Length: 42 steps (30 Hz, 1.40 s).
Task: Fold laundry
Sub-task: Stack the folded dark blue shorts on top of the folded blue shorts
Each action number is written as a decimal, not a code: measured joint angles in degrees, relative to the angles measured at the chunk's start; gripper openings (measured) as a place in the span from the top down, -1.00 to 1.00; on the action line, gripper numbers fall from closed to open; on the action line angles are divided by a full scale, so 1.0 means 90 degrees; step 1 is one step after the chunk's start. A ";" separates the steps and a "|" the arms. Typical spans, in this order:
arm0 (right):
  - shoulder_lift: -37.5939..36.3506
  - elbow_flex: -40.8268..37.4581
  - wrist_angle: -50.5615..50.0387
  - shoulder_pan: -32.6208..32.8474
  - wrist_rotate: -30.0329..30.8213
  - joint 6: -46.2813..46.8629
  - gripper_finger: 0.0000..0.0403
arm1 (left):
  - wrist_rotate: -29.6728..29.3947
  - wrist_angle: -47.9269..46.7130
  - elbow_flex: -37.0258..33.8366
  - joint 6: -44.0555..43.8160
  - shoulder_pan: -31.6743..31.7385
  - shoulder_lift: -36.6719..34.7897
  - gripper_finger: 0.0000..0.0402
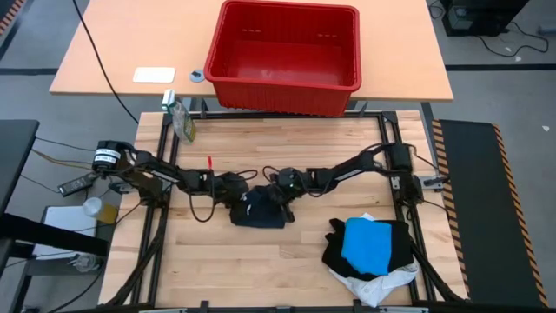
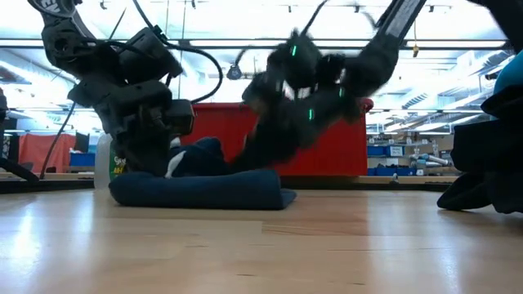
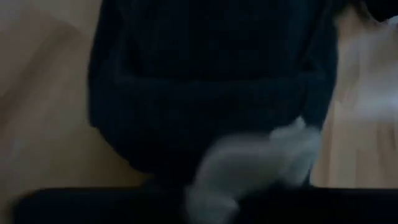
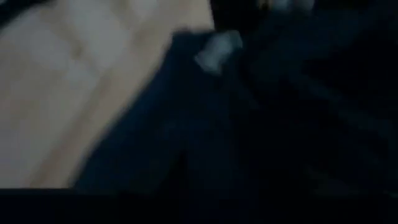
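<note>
Two dark robot arms meet over a folded dark garment on a pale wooden counter (image 1: 261,261).

A red basket (image 1: 285,54) stands on a tan desk behind the counter; shelves and ceiling lights fill the room beyond. The left gripper (image 1: 234,189) reaches in low over the dark navy garment's (image 1: 261,211) left end; whether its jaws are open or closed, I cannot tell. The right gripper (image 1: 280,187) leans down onto the garment's right side, jaws likewise unclear. The garment lies mid-counter, a compact bundle with a small white tag showing. Far right, a bright blue cloth (image 1: 371,243) lies on a black one (image 1: 400,236) and a white one (image 1: 378,285).
</note>
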 joint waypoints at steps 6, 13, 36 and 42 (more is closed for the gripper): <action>-0.1504 -0.0003 -0.1160 -0.0170 0.0383 0.0455 0.07 | 0.0195 0.0029 -0.0002 -0.0268 0.0000 -0.0021 0.91; -0.2776 -0.1295 -0.1755 -0.0494 0.0106 0.2345 0.07 | 0.0267 0.0676 -0.0010 -0.0938 -0.0002 -0.0030 0.95; -0.3074 -0.4012 0.2198 -0.0598 0.0252 0.9981 -0.47 | -0.3087 0.1564 -0.0008 -0.4724 -0.0041 -0.0023 0.95; -0.2303 -0.3672 0.2461 -0.0817 0.0323 1.0340 -0.48 | -0.3945 0.2023 -0.0007 -0.5140 -0.0041 -0.0018 0.95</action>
